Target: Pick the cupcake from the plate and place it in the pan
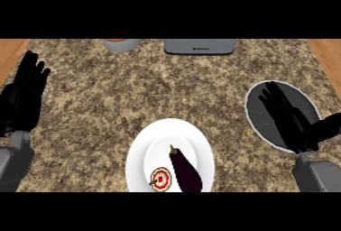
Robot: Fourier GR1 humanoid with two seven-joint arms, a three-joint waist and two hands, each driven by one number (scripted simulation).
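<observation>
A: What do you have on the tabletop right now?

B: You see 1 white plate near the lower edge, in the middle. The cupcake sits on its lower part, seen from above as a small round thing with a red and white top. A dark purple eggplant lies just beside it on the same plate, to its right, stem pointing up the view.

A: And the pan?

B: The pan is the dark round thing with a pale rim at the right, apart from the plate. Your right hand hangs over it and hides much of its inside.

A: How are the fingers?

B: On the right hand they are straight and a little spread, pointing up the view, holding nothing. Your left hand shows at the left edge, fingers up and straight, also holding nothing, well apart from the plate.

A: Anything else?

B: At the far edge you see a grey box-like appliance and a grey cup-like container with something orange in it.
</observation>
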